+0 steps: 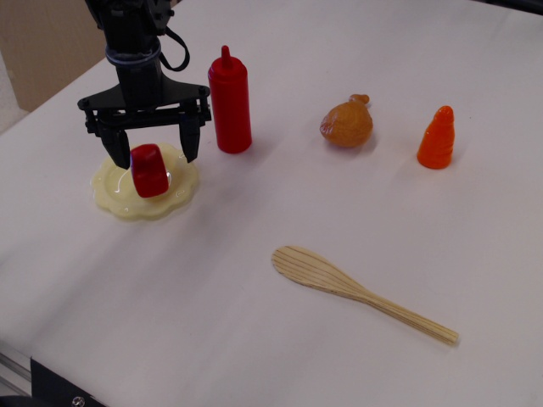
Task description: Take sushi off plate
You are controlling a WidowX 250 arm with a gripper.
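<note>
The sushi (149, 171), a small glossy red block with a white band, stands on the pale yellow scalloped plate (119, 200) at the left of the white table. My black gripper (155, 153) hangs over the plate, open wide. Its left finger (121, 155) is just left of the sushi's top and its right finger (188, 144) is well to the right of it. The fingers straddle the sushi without closing on it.
A tall red squeeze bottle (230, 102) stands just right of the gripper. A brown toy chicken piece (346, 124) and an orange cone-shaped carrot (437, 138) stand farther right. A wooden spoon (356, 290) lies in the front middle.
</note>
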